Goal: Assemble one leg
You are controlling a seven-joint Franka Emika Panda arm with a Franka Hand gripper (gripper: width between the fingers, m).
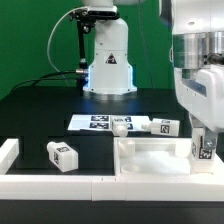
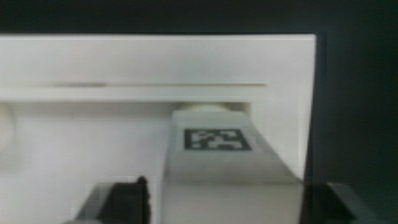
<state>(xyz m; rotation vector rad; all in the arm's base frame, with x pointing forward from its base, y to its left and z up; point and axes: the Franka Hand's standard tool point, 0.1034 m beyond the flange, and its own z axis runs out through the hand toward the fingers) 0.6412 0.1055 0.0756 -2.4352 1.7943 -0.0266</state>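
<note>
My gripper [image 1: 203, 140] is at the exterior view's right, shut on a leg [image 1: 204, 150], a short white post with a black-and-white tag. It holds the leg upright, with its lower end at the right end of the wide flat white panel [image 1: 150, 157]. In the wrist view the leg [image 2: 221, 160] runs between the two dark fingers [image 2: 125, 200] of the gripper [image 2: 231, 206], with the panel [image 2: 107, 70] behind it. Whether the leg's end touches the panel is hidden. Three other legs lie loose: one at the left [image 1: 62, 155], two near the back [image 1: 120, 126] [image 1: 168, 126].
The marker board [image 1: 97, 122] lies flat on the black table behind the panel. A low white barrier [image 1: 50, 186] runs along the front edge and up the left side. The robot base [image 1: 108, 60] stands at the back centre.
</note>
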